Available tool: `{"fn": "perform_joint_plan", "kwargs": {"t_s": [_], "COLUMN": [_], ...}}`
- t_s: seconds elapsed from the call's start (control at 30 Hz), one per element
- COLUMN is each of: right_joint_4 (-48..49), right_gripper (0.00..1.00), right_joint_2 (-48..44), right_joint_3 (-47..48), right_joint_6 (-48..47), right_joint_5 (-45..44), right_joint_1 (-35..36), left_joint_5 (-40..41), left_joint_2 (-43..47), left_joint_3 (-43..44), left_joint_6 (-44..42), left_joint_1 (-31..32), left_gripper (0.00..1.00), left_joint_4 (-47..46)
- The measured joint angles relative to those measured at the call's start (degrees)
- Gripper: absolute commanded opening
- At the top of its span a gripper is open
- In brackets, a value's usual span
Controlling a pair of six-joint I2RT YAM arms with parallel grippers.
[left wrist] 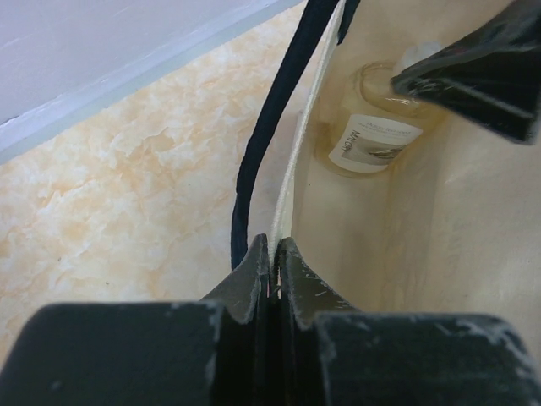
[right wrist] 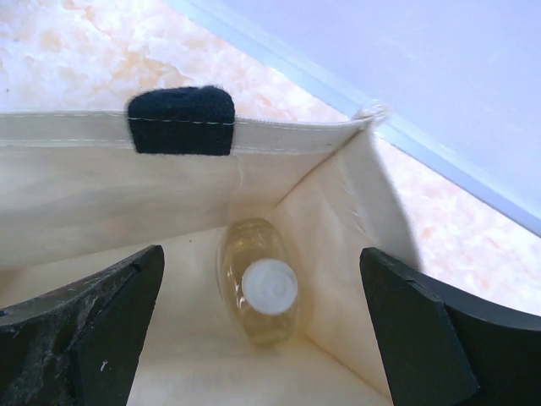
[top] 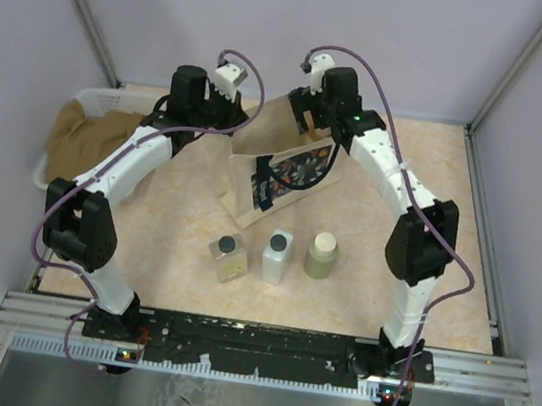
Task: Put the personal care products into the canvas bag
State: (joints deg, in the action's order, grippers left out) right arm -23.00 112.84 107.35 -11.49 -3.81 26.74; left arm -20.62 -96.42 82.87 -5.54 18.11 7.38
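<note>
The canvas bag [top: 280, 174] stands upright at the table's middle back. My left gripper [left wrist: 272, 245] is shut on its cream rim [left wrist: 292, 178], beside the navy handle [left wrist: 254, 161]. My right gripper [right wrist: 260, 258] hangs open over the bag's mouth, nothing between its fingers. Below it the amber bottle with a white cap [right wrist: 262, 292] stands at the bag's bottom in a corner; it also shows in the left wrist view as the amber bottle [left wrist: 372, 139]. On the table in front of the bag stand a clear square bottle [top: 227, 255], a white rectangular bottle [top: 276, 256] and an olive-green bottle [top: 321, 256].
A white plastic basket [top: 94, 97] with brown cloth [top: 83, 136] sits at the back left, near the left arm. Pale walls and metal posts close the table at the back and sides.
</note>
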Motion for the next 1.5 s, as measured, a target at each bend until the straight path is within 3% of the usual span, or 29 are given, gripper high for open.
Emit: {"fn": "perform_joint_plan", "kwargs": {"t_s": [0.2,0.4,0.6,0.97,1.5], "right_joint_4": [-5.0,-8.6,-15.4,-24.2,-20.2], "right_gripper": [0.99,0.99,0.99,0.99,0.99], "right_joint_2": [-9.6,-28.4,-37.3,-40.2,-42.5], "right_joint_3": [-0.4,-9.4,-17.0,-38.5,-50.1], "right_joint_6": [1.4,7.5,12.6,20.8,26.3], "right_joint_5": [-4.7,-5.2,-6.7,-6.3,-2.5], "right_joint_1": [4.0,6.4,6.6,10.8,12.8], "left_joint_5": [0.0,0.1,0.7,1.0,1.2], "left_joint_2": [0.0,0.0,0.0,-0.1,-0.4], "left_joint_3": [0.0,0.0,0.0,0.0,0.0], "left_joint_6": [0.2,0.2,-0.1,-0.3,-0.3], "left_joint_1": [0.0,0.0,0.0,0.0,0.0], "left_gripper": [0.00,0.00,0.00,0.00,0.00], "left_joint_4": [0.0,0.1,0.2,0.3,0.3]}}
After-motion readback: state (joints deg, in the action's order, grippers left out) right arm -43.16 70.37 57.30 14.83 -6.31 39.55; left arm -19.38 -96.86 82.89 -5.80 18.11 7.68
